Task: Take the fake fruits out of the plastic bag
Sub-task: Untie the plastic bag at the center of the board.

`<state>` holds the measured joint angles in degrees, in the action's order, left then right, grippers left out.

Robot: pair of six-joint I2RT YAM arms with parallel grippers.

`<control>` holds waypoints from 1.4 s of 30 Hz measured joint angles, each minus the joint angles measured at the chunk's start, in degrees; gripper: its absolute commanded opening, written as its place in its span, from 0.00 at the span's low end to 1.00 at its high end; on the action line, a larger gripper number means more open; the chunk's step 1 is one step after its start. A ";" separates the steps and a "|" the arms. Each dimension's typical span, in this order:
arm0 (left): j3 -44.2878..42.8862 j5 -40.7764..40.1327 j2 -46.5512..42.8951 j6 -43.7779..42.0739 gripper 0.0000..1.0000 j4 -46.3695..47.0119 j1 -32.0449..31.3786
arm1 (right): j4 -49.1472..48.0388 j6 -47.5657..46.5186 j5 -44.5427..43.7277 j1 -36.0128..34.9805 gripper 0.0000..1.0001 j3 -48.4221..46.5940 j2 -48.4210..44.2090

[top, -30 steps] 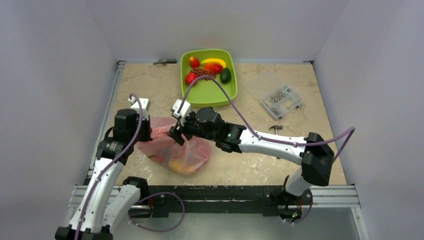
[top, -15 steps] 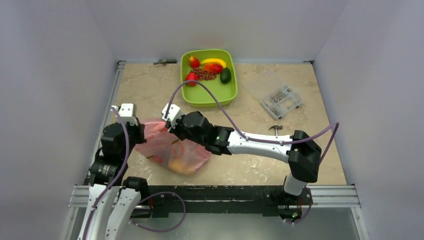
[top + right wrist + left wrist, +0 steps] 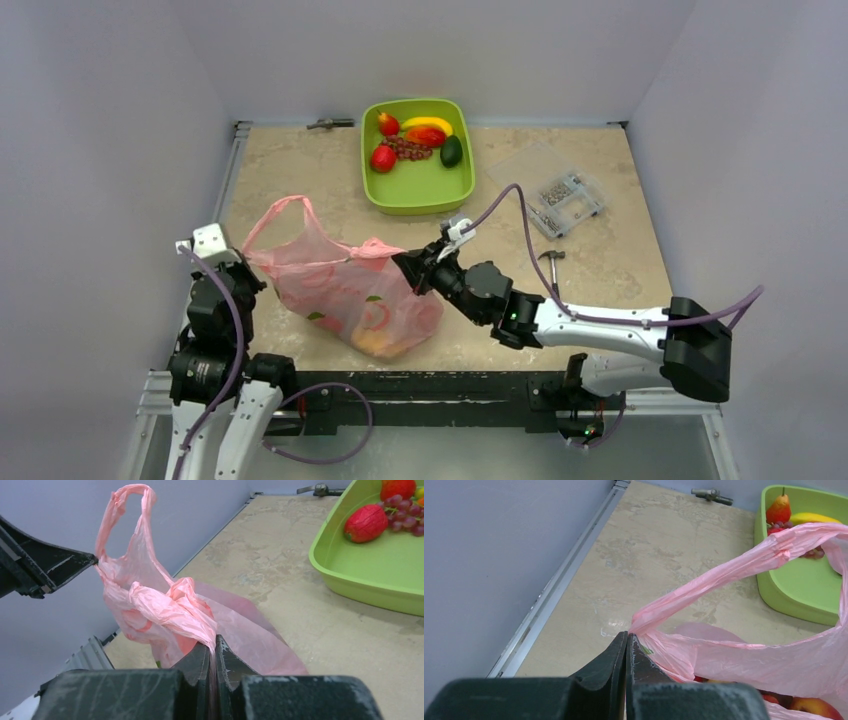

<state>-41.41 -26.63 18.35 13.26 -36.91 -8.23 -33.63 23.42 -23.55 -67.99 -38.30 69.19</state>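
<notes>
The pink plastic bag (image 3: 340, 290) hangs stretched between both grippers at the near left of the table. My left gripper (image 3: 245, 262) is shut on the bag's left edge, at the base of a loop handle (image 3: 744, 560). My right gripper (image 3: 405, 265) is shut on a bunched fold of the bag's right edge (image 3: 175, 610). Fake fruits show through the film low in the bag (image 3: 375, 340), red and orange-yellow; one red-orange fruit (image 3: 819, 707) peeks out in the left wrist view. In the green tray (image 3: 420, 190) lie red fruits (image 3: 382, 157) and a grape bunch (image 3: 405, 148).
A banana (image 3: 428, 123) and an avocado (image 3: 452, 150) also lie in the tray. A clear box of small parts (image 3: 555, 195) sits at the right, a small metal tool (image 3: 550, 256) near my right arm, and a bolt (image 3: 330, 123) by the far wall.
My right gripper was open at the bag; it has shut on the bag's edge and drawn back to the right. The left arm has pulled left, stretching and lifting the bag.
</notes>
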 measured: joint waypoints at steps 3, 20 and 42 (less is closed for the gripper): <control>0.07 -1.51 -1.25 1.18 0.00 -0.39 0.00 | 0.31 1.16 0.15 0.04 0.00 -2.78 3.39; -14.23 -8.74 -1.20 17.40 0.00 -19.02 0.02 | 10.56 9.31 11.41 10.03 0.00 -28.89 18.73; -7.96 1.07 -12.07 21.51 0.20 -23.80 0.11 | 33.11 3.15 24.55 9.33 0.78 -21.59 7.26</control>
<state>-49.36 -25.56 6.28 34.76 -60.71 -8.12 -0.51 26.57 0.99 -58.65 -59.90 76.44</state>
